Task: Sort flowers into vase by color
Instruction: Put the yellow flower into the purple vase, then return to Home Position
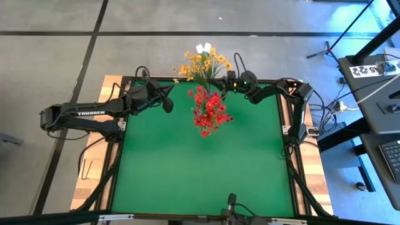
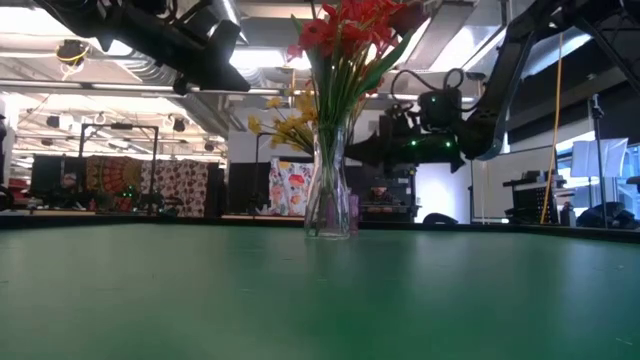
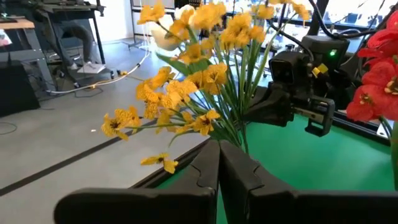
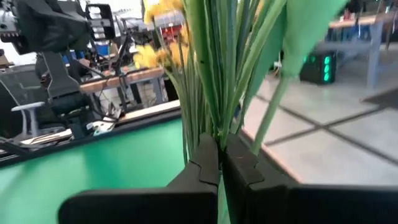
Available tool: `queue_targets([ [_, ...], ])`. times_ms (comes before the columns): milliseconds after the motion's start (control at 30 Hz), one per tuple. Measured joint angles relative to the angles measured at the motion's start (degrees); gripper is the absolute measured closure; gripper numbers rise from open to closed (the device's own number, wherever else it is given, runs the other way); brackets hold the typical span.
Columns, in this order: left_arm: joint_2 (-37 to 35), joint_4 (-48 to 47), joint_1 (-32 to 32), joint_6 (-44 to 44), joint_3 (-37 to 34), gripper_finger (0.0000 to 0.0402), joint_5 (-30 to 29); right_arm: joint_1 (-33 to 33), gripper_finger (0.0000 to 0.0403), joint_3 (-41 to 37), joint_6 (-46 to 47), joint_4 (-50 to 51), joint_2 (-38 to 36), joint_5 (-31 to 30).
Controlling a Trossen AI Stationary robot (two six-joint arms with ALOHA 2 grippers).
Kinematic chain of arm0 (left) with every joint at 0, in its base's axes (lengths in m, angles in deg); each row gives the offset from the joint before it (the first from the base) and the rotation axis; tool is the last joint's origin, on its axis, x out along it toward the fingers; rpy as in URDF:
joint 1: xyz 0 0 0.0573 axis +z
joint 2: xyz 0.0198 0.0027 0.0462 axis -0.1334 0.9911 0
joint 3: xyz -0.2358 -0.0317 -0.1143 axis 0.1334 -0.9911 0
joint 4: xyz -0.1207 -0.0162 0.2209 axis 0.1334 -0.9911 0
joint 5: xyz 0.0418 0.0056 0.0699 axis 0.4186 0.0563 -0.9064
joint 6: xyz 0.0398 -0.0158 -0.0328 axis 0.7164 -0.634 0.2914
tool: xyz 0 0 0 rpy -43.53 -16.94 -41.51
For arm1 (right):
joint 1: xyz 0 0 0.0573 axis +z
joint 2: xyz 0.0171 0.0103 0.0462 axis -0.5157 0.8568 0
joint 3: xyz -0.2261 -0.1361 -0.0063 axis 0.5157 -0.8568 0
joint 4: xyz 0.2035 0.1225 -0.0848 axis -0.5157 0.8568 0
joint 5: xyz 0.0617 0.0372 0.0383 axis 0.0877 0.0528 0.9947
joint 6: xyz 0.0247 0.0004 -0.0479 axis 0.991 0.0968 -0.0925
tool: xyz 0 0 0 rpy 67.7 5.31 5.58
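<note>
We can read one word: "TROSSEN", in pale capitals along the side of the left arm (image 1: 87, 113), seen from the high view. On a dark desk (image 1: 375, 75) off to the right of the surface lies a white card (image 1: 364, 70) with black square markings, but we cannot make out any letters or numbers on it. We find nothing else legible.

A clear glass vase (image 2: 328, 185) stands on the green table (image 2: 300, 290) — red flowers (image 2: 350, 30) above, yellow flowers (image 2: 285, 122) behind.

Red flowers (image 2: 350, 30) cropped at top edge
</note>
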Motion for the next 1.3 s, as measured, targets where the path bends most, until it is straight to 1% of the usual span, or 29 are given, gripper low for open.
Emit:
queue_targets([
  [200, 0.02, -0.74, 0.0, -0.08, -0.01, 0.0399, 0.0, 0.0, 0.0402, 0.0, 0.97, 6.35, 0.0, 0.53],
  [300, 0.02, -0.73, 0.0, -0.13, -0.01, 0.04, 0.0, 0.02, 0.0402, 0.0, -0.73, 9.09, 0.0, 0.53],
  [467, 0.02, -0.72, 0.0, -0.13, -0.01, 0.04, 0.0, 0.81, 0.0402, 0.0, -2.01, 9.97, -0.11, 0.54],
  [567, 0.02, -0.74, 0.0, -0.13, -0.01, 0.04, 0.0, 0.81, 0.0393, 0.0, -1.58, 10.03, -0.11, 0.58],
  [667, 0.02, -0.85, 0.0, -0.13, -0.01, 0.04, 0.0, 0.81, 0.0363, 0.0, -0.69, 10.16, -0.09, 2.54],
  [900, 0.02, -2.73, -0.01, -0.39, -0.01, 0.0399, 0.0, 0.81, 0.0255, 0.0, -0.05, 10.11, -0.09, 2.75],
  [1033, 0.02, -4.69, 0.12, -1.24, -0.01, 0.0399, -0.1, 0.72, 0.0204, 0.0, 0.51, 10.27, -0.13, 5.6],
  [1133, 0.02, -5.09, 0.25, -1.46, -0.01, 0.0399, -0.16, 0.72, 0.0177, -0.07, 1.49, 10.86, -1.22, 6.06],
  [1300, 0.02, -5.09, 0.39, -1.48, -0.01, 0.0399, -0.2, 0.72, 0.0148, -0.04, 0.55, 14.55, -4.59, 6.31],
])
